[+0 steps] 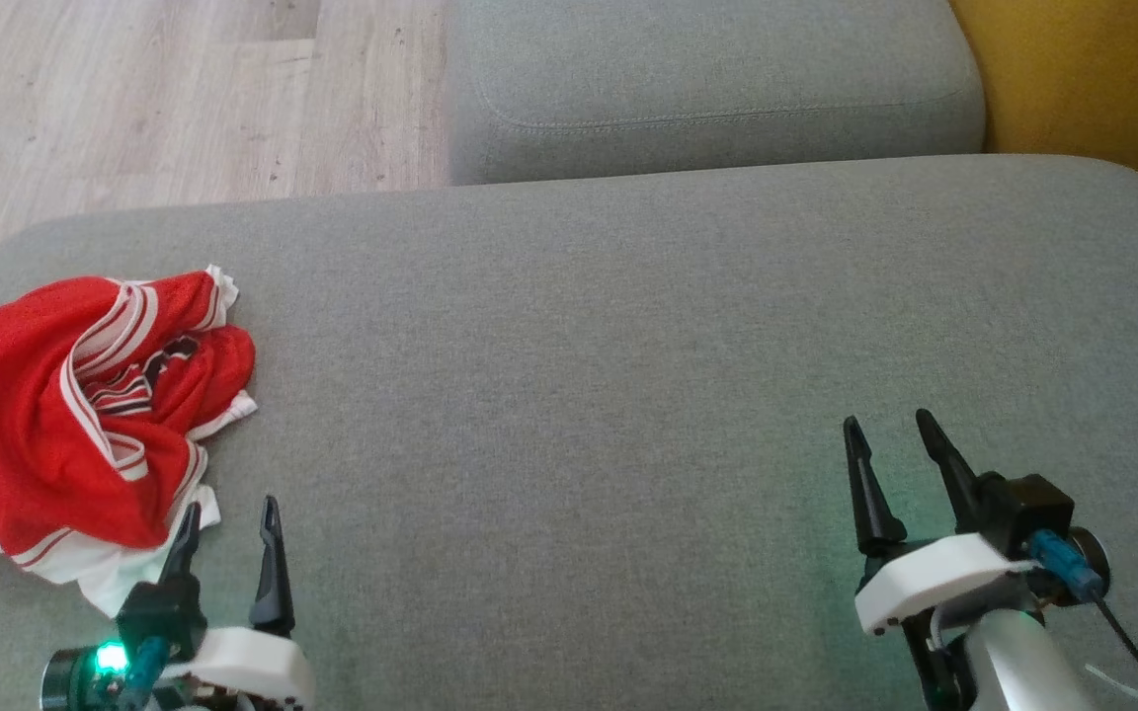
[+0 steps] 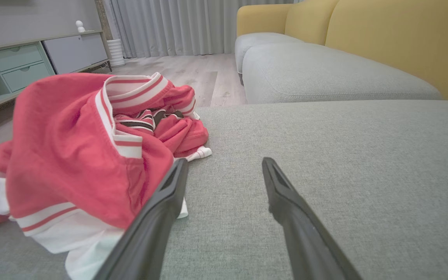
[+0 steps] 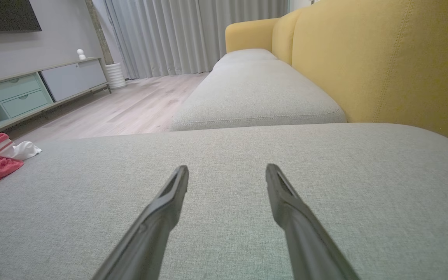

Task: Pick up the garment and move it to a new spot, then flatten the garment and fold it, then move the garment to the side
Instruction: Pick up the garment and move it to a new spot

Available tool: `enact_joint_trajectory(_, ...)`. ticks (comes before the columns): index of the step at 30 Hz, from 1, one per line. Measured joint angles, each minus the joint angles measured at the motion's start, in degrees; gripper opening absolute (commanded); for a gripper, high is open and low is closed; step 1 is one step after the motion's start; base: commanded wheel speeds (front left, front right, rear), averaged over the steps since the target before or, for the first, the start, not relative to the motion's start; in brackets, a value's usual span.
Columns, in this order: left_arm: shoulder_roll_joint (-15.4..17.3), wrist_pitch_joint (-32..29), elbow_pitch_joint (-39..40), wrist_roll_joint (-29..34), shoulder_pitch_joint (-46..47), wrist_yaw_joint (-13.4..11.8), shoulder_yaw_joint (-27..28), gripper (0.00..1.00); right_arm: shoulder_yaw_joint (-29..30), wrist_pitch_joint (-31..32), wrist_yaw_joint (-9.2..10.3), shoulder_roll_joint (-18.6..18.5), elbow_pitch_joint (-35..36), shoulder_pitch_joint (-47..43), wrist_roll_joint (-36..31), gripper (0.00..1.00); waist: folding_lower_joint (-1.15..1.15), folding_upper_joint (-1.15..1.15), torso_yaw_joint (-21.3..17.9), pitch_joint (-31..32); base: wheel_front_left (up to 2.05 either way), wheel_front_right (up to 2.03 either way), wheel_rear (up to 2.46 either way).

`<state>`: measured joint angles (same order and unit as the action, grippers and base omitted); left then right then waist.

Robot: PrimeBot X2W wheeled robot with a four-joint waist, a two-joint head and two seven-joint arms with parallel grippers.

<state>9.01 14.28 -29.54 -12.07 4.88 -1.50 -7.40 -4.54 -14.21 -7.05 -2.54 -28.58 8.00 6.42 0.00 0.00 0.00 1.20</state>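
Item: red-and-white jersey (image 1: 85, 415), crumpled heap on the left end of the grey sofa cushion (image 1: 628, 326). It lies just far-left of my left gripper (image 1: 231, 506), which is spread and empty. My right gripper (image 1: 887, 420) is also spread and empty, well apart.

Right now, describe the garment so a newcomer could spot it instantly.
Start at the wide grey fabric cushion before the robot. At its left end, right by the open left gripper, lies a crumpled red fabric garment. Its white striped trim and bright red stand out against the plain grey upholstery.
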Motion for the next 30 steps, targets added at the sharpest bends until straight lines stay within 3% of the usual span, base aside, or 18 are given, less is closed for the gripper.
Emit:
enact_joint_trajectory(7,-0.2,0.0,0.0,-0.1,0.8,0.0,-0.1,1.00,-0.1,0.0,0.00,0.0,0.0,0.0,0.1,1.00,0.00,0.00,0.5,0.0,0.00,0.00,0.00)
enact_joint_trajectory(12,-0.5,0.0,-0.3,-0.1,1.0,0.1,-0.2,1.00,-0.4,0.0,0.00,0.0,0.2,0.0,0.2,1.00,0.00,0.00,2.9,0.1,0.00,0.00,0.00)
enact_joint_trajectory(26,0.3,-0.1,-0.9,-1.1,2.5,0.0,-0.6,1.00,-5.2,0.0,0.00,0.0,0.9,0.4,3.7,1.00,0.00,0.00,20.2,0.8,0.00,0.00,0.00)
enact_joint_trajectory(30,0.9,-0.1,-0.3,-1.1,1.5,0.0,-0.3,1.00,-6.0,0.0,0.00,0.0,0.9,1.2,3.8,1.00,0.00,0.00,23.0,0.9,0.00,0.00,0.00)
